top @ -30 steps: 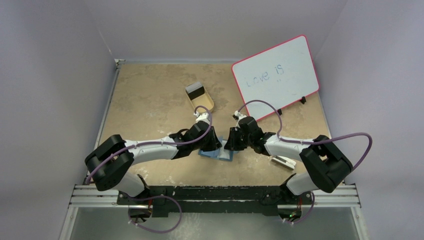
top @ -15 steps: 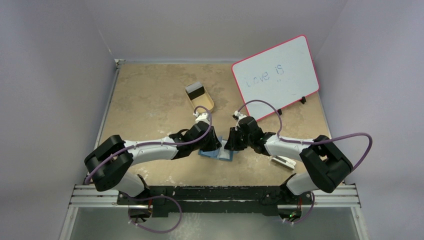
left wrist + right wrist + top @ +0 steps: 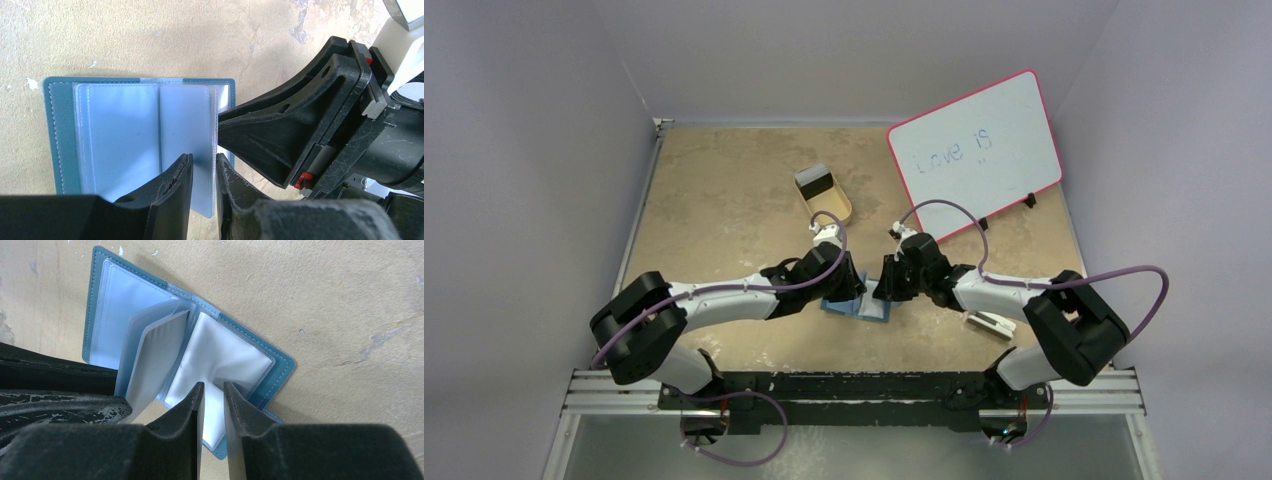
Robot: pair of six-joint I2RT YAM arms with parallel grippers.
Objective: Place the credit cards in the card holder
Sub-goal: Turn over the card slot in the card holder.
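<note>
1. While it lay open on the table (image 3: 724, 210), the holder (image 3: 864, 311) sat between both tools, near the front edge.
2. Left tool (image 3: 202, 162) was part open around one clear sleeve (image 3: 187, 120).
3. Right tool (image 3: 214, 390) was slightly open at another.
4. Tray (image 3: 824, 195) and whiteboard (image 3: 976, 150) stood farther back.
</note>
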